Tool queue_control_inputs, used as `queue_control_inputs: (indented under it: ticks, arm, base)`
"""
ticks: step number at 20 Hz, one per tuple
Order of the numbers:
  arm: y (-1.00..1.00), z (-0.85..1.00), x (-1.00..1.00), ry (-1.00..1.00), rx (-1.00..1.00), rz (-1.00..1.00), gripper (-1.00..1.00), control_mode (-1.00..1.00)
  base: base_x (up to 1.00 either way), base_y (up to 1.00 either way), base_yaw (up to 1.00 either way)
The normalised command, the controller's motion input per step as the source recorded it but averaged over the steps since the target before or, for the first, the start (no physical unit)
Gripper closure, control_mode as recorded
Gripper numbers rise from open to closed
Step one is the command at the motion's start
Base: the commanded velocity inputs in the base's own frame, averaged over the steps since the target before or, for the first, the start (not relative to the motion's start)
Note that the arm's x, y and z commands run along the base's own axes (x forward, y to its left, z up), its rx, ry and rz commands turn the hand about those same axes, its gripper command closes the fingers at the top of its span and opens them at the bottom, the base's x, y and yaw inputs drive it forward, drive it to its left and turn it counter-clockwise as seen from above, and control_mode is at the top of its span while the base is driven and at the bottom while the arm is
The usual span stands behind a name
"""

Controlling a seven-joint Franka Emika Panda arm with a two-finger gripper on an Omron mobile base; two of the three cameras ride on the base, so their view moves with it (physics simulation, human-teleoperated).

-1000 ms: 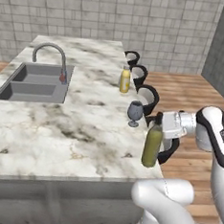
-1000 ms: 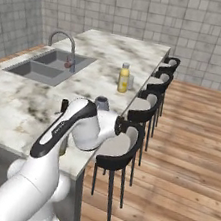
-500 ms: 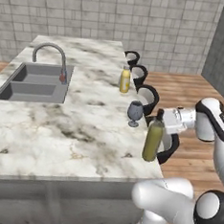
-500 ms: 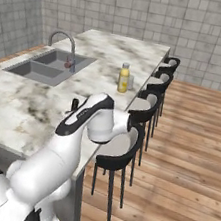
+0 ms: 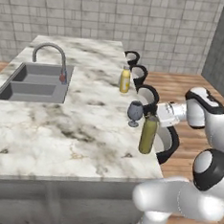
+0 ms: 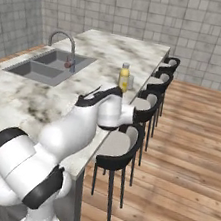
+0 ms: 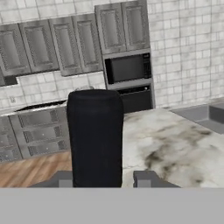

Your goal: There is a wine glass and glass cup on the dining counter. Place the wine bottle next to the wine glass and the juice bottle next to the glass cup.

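Left base view: pincer clamped on the neck of the wine bottle, which is upright at the counter edge, long axis vertical. Wine glass just beside it, toward the sink. Juice bottle farther along the same edge.

Right base view: juice bottle beside the glass cup.

Hand view: dark bottle top between the fingers.
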Motion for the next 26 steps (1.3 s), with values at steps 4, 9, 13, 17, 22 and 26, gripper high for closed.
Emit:
queue_control_inputs:
  ticks: [4, 9, 13, 17, 22, 26]
  arm:
    - [0.04, -0.18, 0.54, 0.0, 0.0, 0.04, 1.0, -1.0]
    - [0.0, -0.19, 0.45, -0.01, -0.01, 0.02, 1.0, -1.0]
    - [0.0, -0.17, 0.41, -0.06, 0.0, 0.0, 1.0, -1.0]
    - [0.0, -0.15, 0.36, -0.08, 0.0, 0.0, 1.0, -1.0]
    - [0.02, -0.13, 0.29, -0.14, -0.01, 0.0, 1.0, -1.0]
    - [0.02, -0.12, 0.26, -0.15, -0.04, 0.0, 1.0, -1.0]
  base:
    - [0.0, 0.0, 0.0]
    - [0.0, 0.0, 0.0]
    - [0.0, 0.0, 0.0]
    - [0.0, 0.0, 0.0]
    - [0.0, 0.0, 0.0]
    - [0.0, 0.0, 0.0]
